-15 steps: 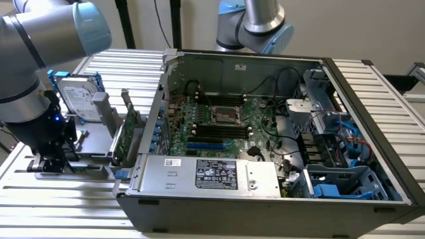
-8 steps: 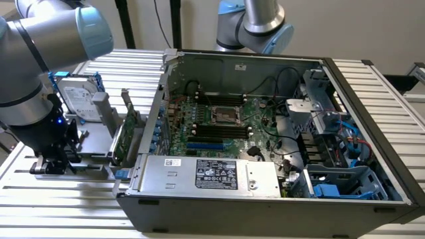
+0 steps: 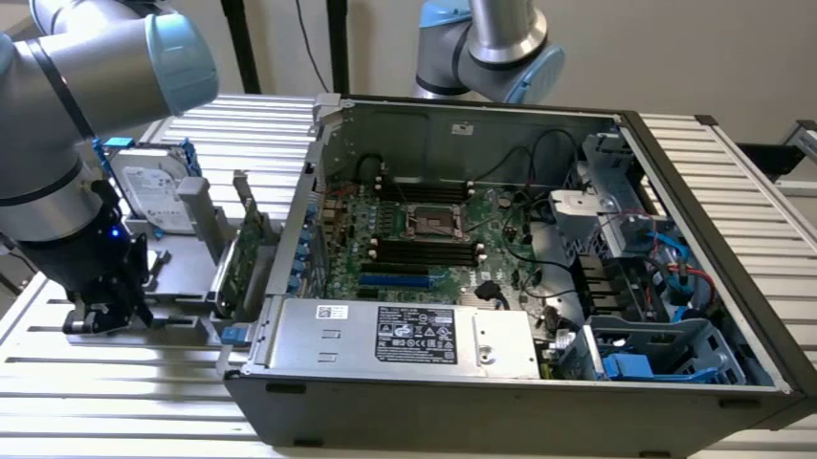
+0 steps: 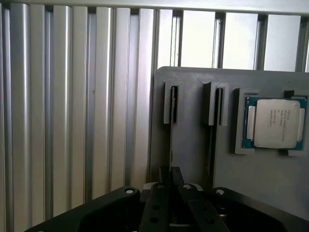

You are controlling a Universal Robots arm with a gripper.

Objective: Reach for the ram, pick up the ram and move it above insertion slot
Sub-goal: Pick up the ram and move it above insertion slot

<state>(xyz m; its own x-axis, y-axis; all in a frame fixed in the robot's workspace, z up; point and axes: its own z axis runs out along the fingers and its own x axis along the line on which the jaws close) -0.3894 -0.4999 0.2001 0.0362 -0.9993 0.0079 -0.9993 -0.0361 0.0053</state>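
The ram (image 4: 171,145) stands edge-on in one groove of a grey holder (image 4: 193,140), showing as a thin dark line. My gripper (image 4: 170,175) hangs straight over it, its two black fingers (image 4: 164,174) drawn together on the ram's upper edge. In the exterior view the gripper (image 3: 105,308) is low over the same holder (image 3: 179,263) on the table, at the exterior view's left, outside the computer case. The black insertion slots (image 3: 419,252) lie on the green motherboard (image 3: 383,277) inside the open case.
A silver hard drive in a blue frame (image 3: 153,196) stands at the back of the holder, and a green expansion card (image 3: 243,258) at the holder's right side, next to the case wall (image 3: 297,229). A processor chip (image 4: 274,123) rests in the holder beside a second groove (image 4: 213,104). Another arm (image 3: 492,48) stands behind the case.
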